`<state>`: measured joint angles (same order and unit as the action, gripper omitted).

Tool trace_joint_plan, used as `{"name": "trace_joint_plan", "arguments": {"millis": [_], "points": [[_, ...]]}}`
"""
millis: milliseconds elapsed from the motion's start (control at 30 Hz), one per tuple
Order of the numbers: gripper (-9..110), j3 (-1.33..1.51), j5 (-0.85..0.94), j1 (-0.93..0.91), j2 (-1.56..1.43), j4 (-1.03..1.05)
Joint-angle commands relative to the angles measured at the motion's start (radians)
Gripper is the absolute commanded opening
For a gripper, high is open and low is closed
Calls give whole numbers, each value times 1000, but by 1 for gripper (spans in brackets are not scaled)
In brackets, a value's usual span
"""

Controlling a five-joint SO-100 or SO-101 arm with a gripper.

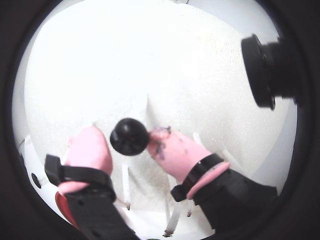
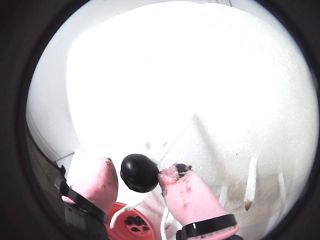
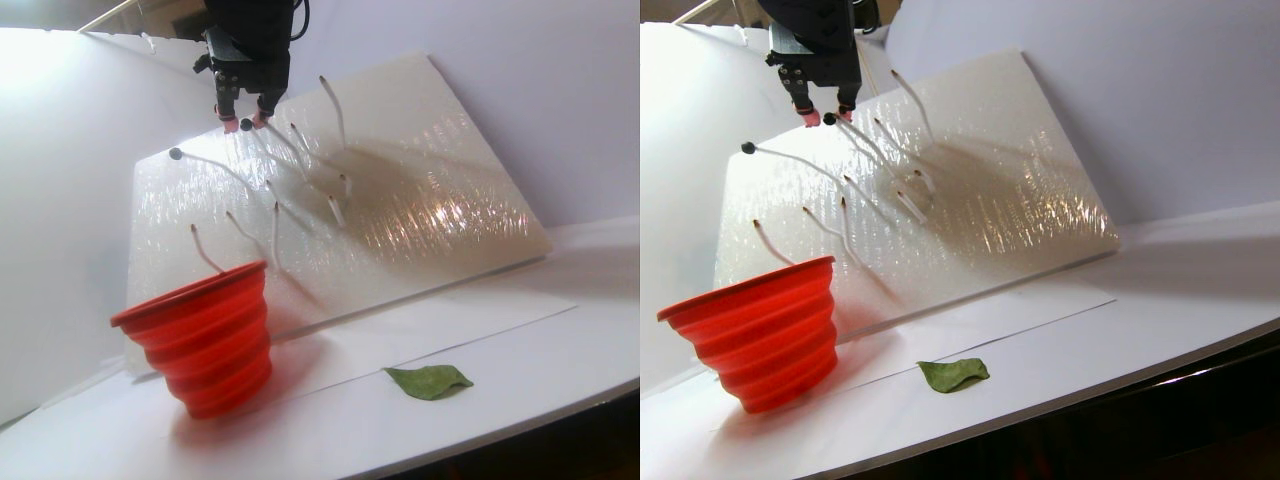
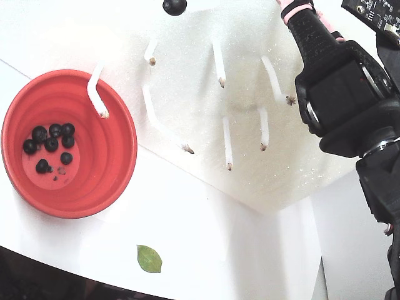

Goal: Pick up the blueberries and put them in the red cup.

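In a wrist view, the gripper (image 1: 129, 142) had its two pink-padded fingers (image 1: 90, 150) on either side of one berry (image 1: 129, 136), only the right pad touching it, so the jaws were not yet closed on that berry. In another wrist view the same berry (image 2: 139, 173) sat between the pink tips, pressed against the right pad, with the left pad just beside it. Dark stains marked the right pad. Behind it lay a white foam board (image 2: 200, 90) with thin white stalks (image 2: 250, 182) sticking out.

Low in that view, part of the cup (image 2: 131, 227) showed beneath the gripper, with several berries (image 2: 134, 221) in its bottom.

The stereo pair view showed the gripper (image 3: 245, 122) high up at the top of the tilted board (image 3: 420, 200), well above the cup (image 3: 200, 340), which stood upright on the white table (image 3: 520, 350) just in front of the board's lower edge. A second berry (image 3: 176, 154) sat at the tip of a stalk, left of the gripper. A green leaf (image 3: 430, 380) lay on the table, right of the cup.

The fixed view showed about eight berries (image 4: 53, 140) resting in the cup (image 4: 106, 162), and another berry (image 4: 174, 6) at the top edge.
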<state>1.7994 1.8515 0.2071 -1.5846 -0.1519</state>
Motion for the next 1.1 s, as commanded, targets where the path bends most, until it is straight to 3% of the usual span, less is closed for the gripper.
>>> {"name": "trace_joint_plan", "arguments": {"millis": [0, 1067], "points": [[17, -138, 5, 43, -21, -44], [13, -143, -2, 21, -2, -91]]}}
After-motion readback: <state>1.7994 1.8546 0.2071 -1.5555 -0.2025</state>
